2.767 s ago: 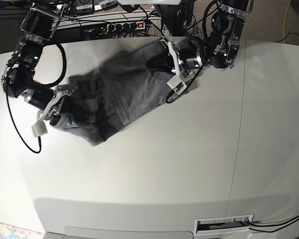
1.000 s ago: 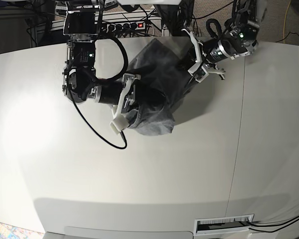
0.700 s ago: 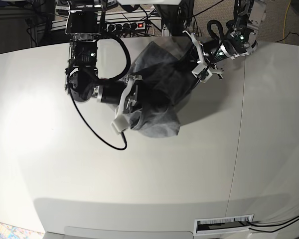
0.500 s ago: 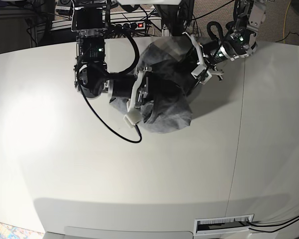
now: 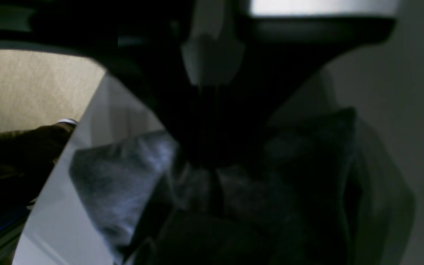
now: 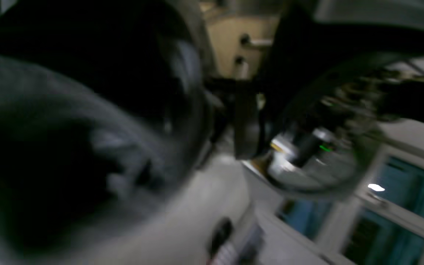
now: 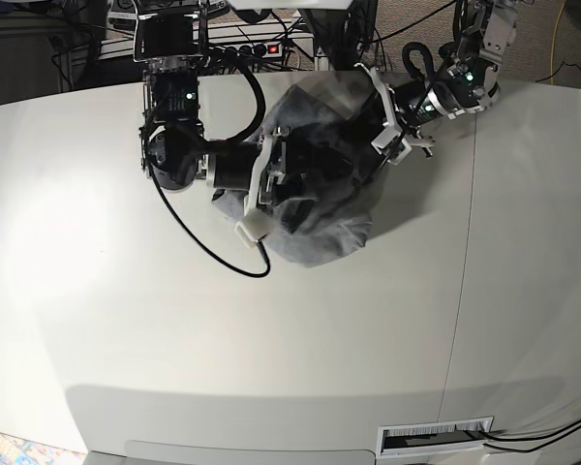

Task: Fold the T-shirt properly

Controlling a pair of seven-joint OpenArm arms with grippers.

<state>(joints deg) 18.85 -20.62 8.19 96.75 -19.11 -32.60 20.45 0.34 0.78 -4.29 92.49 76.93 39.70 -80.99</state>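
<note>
Grey T-shirt (image 7: pixel 324 218) bunched, one; left fingers (image 7: pixel 385 121) clamped on it; right fingers (image 7: pixel 271 184) state unclear.

One grey T-shirt (image 7: pixel 320 194) lies bunched at the far middle of one white counter (image 7: pixel 271 368). Two robot arms reach over it: the right arm (image 7: pixel 174 145) on the scene's left, the left arm (image 7: pixel 455 82) on the scene's right, so two sets of fingers, one (image 7: pixel 266 189) over the cloth's middle, one (image 7: pixel 392 116) at its far right. One power strip (image 7: pixel 242 50) sits beyond the far edge. One slotted vent (image 7: pixel 436 436) shows at the near right.
</note>
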